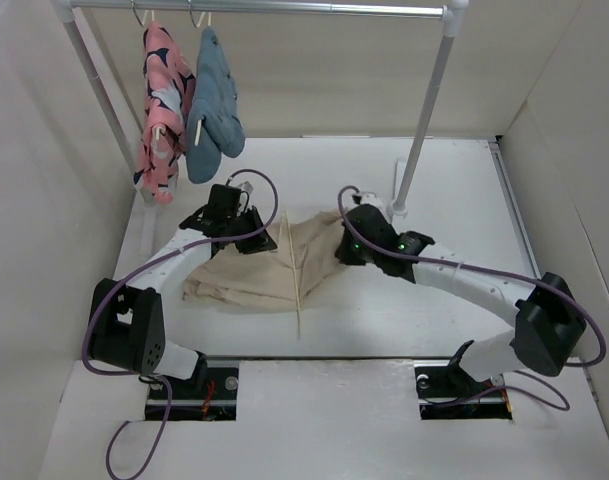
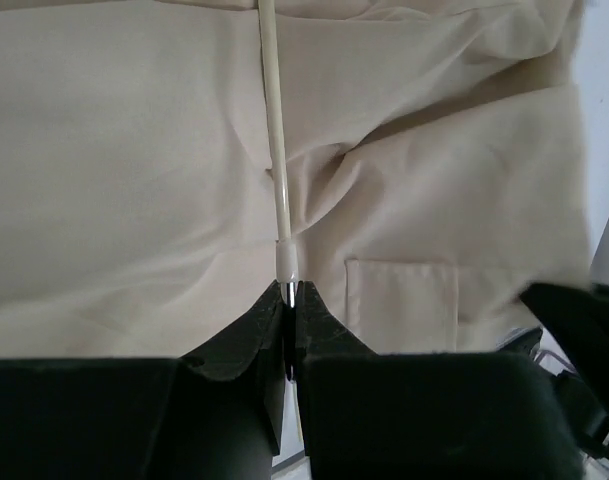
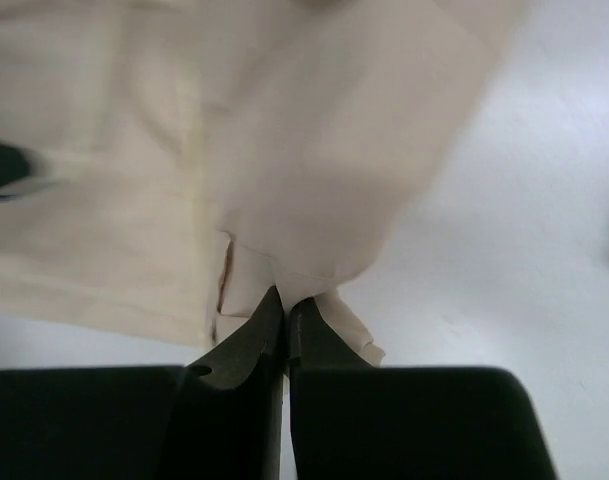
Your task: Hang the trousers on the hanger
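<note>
Mid-counter [image 1: 464,200], the trousers [image 1: 239,282] lie in a wrinkled heap between the two arms, with the hanger [image 1: 297,300] resting across them as a thin pale line that runs from far to near.

The left hand [image 1: 262,240] is at the far left part of the cloth. In its wrist view the jaws are pinched narrow on the hanger's slim rod [image 2: 280,180], which runs away over the cloth [image 2: 134,150] with a pocket just to its right. The right hand [image 1: 346,245] is at the far right corner of the trousers. Its wrist view shows the jaws closed tight on a fold of the cloth [image 3: 284,170], and from above that side looks drawn up off the counter.

I judge the task to be about midway. Both grips are made, one on each item, but the rod lies on top of the cloth, not through or under it. What is left is to draw the held side over the bar so the trousers drape on both sides. No cloth has crossed the bar yet.
</note>
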### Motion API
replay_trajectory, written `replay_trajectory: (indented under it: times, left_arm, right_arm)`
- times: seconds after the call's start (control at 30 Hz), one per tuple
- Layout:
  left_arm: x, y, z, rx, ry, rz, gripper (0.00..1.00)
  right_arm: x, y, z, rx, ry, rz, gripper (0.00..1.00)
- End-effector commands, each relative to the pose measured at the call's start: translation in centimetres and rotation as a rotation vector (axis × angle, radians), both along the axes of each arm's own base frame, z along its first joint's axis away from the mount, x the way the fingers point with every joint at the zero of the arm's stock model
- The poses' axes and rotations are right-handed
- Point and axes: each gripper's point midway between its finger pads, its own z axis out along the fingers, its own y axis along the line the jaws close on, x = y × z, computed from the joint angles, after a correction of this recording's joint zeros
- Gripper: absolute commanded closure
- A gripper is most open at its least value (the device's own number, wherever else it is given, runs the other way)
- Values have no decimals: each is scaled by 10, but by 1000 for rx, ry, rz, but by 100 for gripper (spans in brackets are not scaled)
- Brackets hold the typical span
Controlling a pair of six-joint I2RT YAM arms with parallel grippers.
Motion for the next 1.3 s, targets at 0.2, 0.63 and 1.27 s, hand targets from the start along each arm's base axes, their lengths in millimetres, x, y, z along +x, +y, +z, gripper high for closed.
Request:
replay_trajectory:
  times: [0.2, 0.63, 1.27]
  left_arm:
    - [12, 1, 17, -15, -75, 4, 100]
    - [25, 13, 29, -11, -97, 24, 100]
    - [23, 16, 16, 18, -63, 16, 100]
  right_arm:
    - [-44, 157, 45, 169, -160, 629, 100]
    - [-83, 176, -48, 276, 60, 753, 51]
    - [77, 154, 112, 259, -414, 414, 60]
